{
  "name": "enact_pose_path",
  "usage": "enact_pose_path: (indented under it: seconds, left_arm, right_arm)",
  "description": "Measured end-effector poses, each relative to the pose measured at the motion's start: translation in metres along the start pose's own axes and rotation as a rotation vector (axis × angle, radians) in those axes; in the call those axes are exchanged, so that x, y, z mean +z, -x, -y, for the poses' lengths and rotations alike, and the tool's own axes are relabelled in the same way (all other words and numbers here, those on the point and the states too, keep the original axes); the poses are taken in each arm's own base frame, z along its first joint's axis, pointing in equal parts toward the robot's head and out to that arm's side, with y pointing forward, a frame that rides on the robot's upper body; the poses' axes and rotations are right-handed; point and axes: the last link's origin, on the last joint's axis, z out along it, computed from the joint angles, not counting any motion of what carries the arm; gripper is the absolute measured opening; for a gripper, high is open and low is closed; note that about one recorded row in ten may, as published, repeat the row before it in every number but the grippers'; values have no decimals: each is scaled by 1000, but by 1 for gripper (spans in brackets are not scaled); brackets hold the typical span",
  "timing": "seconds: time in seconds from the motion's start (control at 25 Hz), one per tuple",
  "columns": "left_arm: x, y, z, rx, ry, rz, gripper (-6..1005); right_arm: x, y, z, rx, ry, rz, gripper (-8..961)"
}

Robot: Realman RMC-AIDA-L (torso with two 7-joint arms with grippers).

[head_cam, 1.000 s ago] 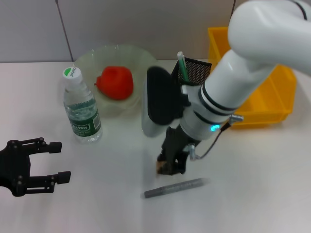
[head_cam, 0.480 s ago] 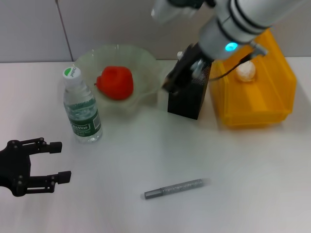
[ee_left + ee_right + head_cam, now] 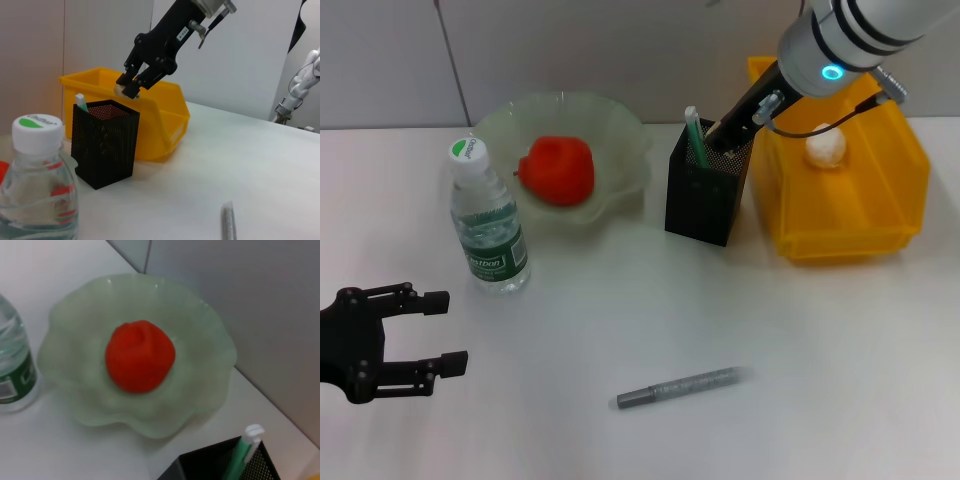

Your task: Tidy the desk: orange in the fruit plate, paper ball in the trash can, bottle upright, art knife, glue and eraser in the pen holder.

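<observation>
My right gripper (image 3: 720, 135) hangs just above the black mesh pen holder (image 3: 703, 197). In the left wrist view it (image 3: 131, 84) is shut on the small tan eraser (image 3: 120, 90) over the holder's (image 3: 104, 142) open top. A green-and-white stick (image 3: 694, 130) stands in the holder. The orange (image 3: 558, 170) lies in the pale green fruit plate (image 3: 620, 125). The bottle (image 3: 488, 225) stands upright. The paper ball (image 3: 825, 148) lies in the yellow trash can (image 3: 850, 225). A grey pen-shaped art knife (image 3: 680, 387) lies on the table. My left gripper (image 3: 453, 330) is open and parked at the front left.
The plate, pen holder and trash can stand in a row along the back of the white table, near the wall. The bottle is left of the plate. The right wrist view shows the orange (image 3: 140, 356), the plate (image 3: 205, 335) and the holder's rim (image 3: 210, 465).
My right gripper has risen from the table near the art knife with the eraser and swung back to above the pen holder. The left arm has not moved.
</observation>
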Motion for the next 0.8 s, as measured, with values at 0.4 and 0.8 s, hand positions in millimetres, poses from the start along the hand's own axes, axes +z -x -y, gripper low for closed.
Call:
enact_pose_path:
  seconds: [0.4,0.8]
  left_arm:
    - [0,0,0,-1,5,0,800]
    - [-2,0,0,0,5,7,800]
  right_arm:
    - [11,-2,5,14,-28,22,295]
    - [11,2,4,29,-25,64,445]
